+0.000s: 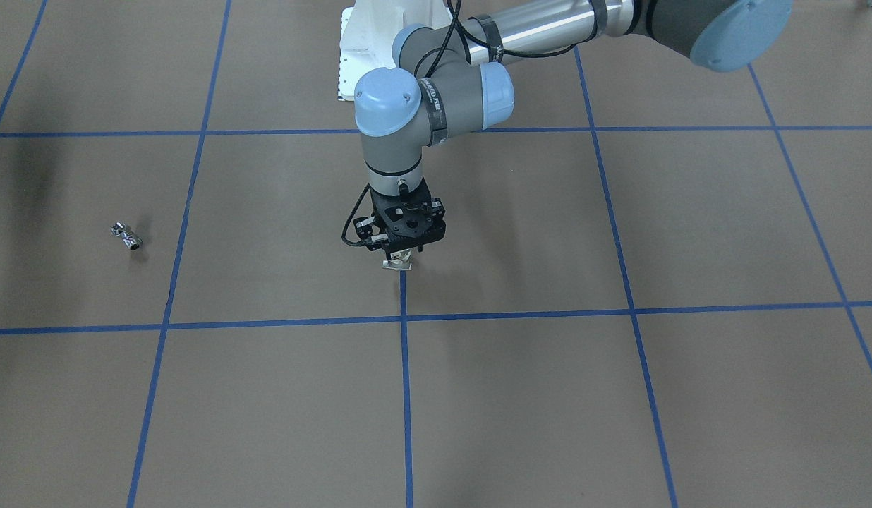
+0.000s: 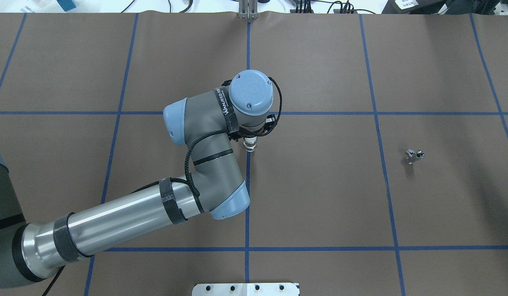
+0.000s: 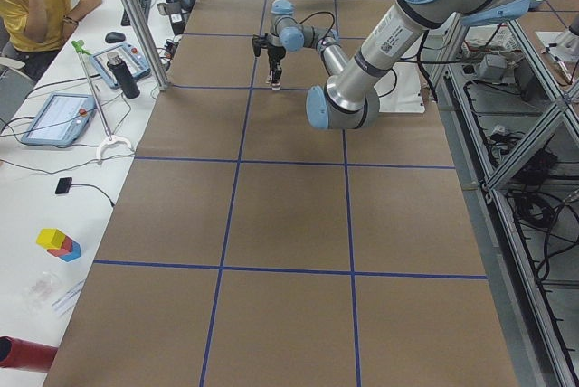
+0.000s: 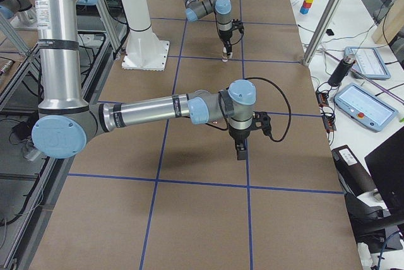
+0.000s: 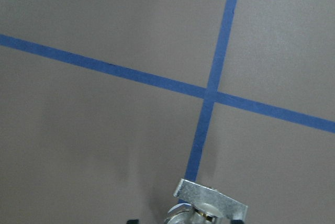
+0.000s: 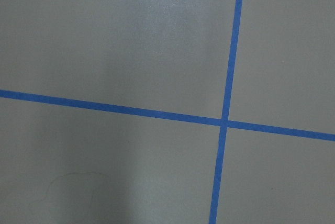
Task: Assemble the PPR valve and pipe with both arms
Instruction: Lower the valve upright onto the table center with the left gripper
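Observation:
The PPR valve (image 1: 398,264) is below my left gripper (image 1: 402,254), which is opening over the middle blue tape line. Its pale tab faces the camera in the left wrist view (image 5: 210,202), and from overhead only its lower end (image 2: 250,145) shows under the wrist. I cannot tell whether it touches the table. The pipe (image 2: 414,156) is a short chrome piece lying alone far to the robot's right, also seen from the front (image 1: 126,236). My right gripper (image 4: 240,151) points down at the paper away from both parts. I cannot tell its state.
Brown paper with a blue tape grid (image 6: 226,122) covers the table. The white bolted pedestal (image 1: 365,49) stands at the robot's side of the table. A side bench holds tablets (image 3: 56,117) and a bottle (image 3: 125,77), with a seated person (image 3: 36,3) beside it.

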Action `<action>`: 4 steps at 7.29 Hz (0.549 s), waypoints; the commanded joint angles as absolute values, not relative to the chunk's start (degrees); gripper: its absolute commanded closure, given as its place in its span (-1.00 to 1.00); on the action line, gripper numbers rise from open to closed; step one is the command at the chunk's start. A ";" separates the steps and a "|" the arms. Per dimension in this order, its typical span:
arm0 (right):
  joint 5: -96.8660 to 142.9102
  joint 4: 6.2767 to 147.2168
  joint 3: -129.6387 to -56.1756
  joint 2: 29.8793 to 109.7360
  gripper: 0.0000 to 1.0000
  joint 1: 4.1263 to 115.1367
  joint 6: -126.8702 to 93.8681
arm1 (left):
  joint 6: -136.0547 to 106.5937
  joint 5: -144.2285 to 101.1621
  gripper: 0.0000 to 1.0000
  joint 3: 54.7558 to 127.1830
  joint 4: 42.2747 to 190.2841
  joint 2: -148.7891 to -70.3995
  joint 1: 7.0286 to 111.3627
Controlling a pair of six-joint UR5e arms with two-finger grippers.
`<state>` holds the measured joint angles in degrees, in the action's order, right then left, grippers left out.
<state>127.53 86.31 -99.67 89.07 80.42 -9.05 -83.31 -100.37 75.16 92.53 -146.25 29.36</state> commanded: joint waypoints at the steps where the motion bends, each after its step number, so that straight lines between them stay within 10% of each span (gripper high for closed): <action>1: 127.53 86.31 -99.67 89.03 -1.00 80.42 -9.05 | -80.96 -100.37 -0.99 75.67 92.46 -146.25 29.44; 4: 127.70 85.18 -99.67 88.86 -1.00 80.42 -9.05 | -75.34 -100.90 -1.00 84.50 91.06 -142.59 31.19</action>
<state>127.57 86.02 -99.67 88.91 80.42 -9.05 -77.85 -100.76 79.67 91.65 -145.28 30.33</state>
